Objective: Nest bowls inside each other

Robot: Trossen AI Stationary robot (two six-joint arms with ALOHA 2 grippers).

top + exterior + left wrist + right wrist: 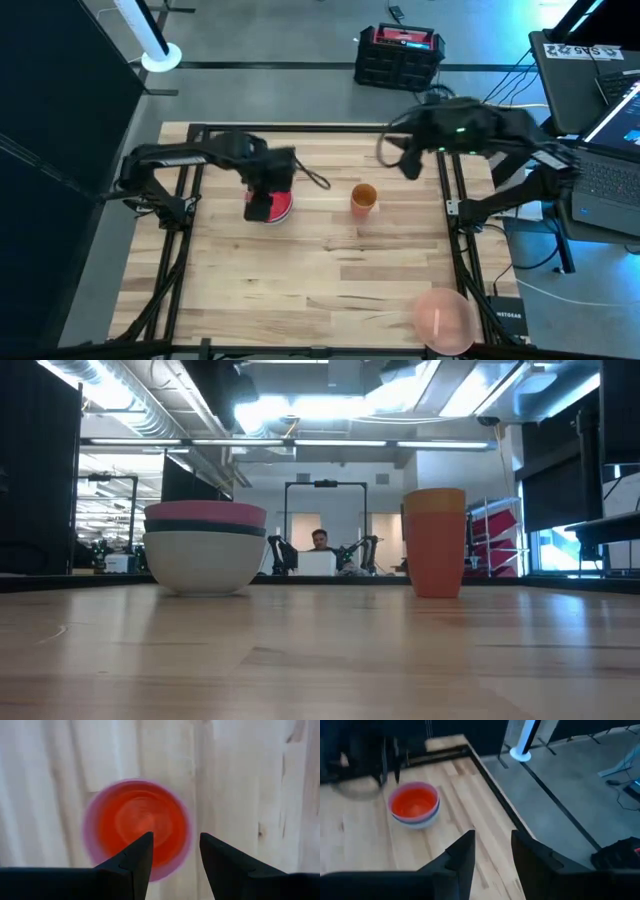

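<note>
A stack of nested bowls stands on the table left of centre. In the low view its pale whitish-green bowl rests by its base on the wood, with a teal rim and a pink rim above it. A red bowl sits innermost. My left gripper hovers open above the stack, pointing down, nothing between its fingers. My right gripper is open and raised high at the table's far right. A larger translucent pink bowl lies alone near the front right corner.
A narrow orange cup stands upright right of the stack, also in the low view. Black frame rails run along the table's sides. Bare wood lies between the stack and the translucent bowl. A person sits far behind the table.
</note>
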